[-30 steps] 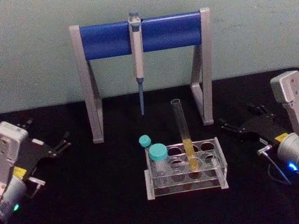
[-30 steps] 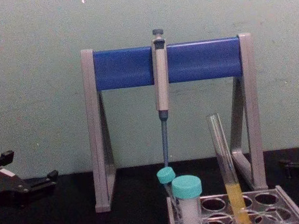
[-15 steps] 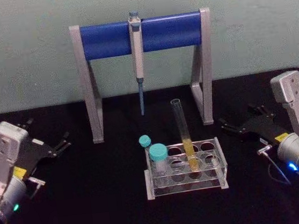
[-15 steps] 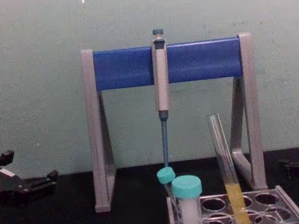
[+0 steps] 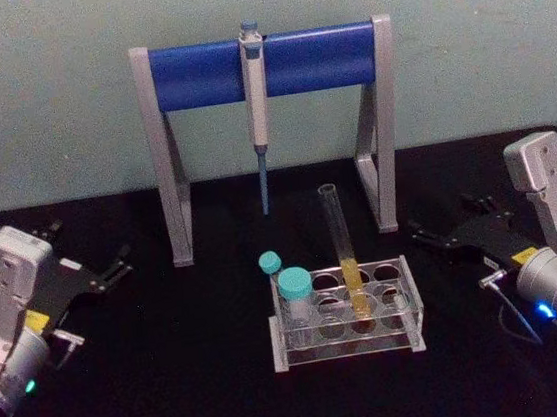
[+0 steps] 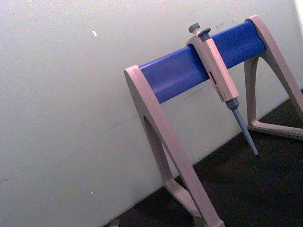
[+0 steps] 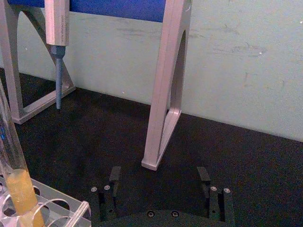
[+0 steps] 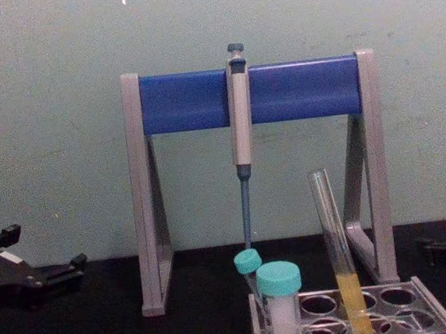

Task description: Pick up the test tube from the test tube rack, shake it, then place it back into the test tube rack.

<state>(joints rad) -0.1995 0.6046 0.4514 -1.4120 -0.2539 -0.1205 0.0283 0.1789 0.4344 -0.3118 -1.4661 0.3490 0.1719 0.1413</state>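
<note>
The test tube (image 5: 343,251), yellow liquid in its lower part, is seen leaning in a middle hole of the back row of the test tube rack (image 5: 345,313), which is set on the black table (image 5: 177,381) in front of the pipette stand (image 5: 262,65); two teal-capped vials (image 5: 295,297) are held at the rack's left end. The left end effector (image 5: 109,268) is parked well left of the rack, fingers spread and empty. The right end effector (image 5: 452,229) is parked well to its right, fingers likewise apart with nothing between them.

Left hand (image 5: 114,268) low at left, right hand (image 5: 441,234) low at right, fingers spread
</note>
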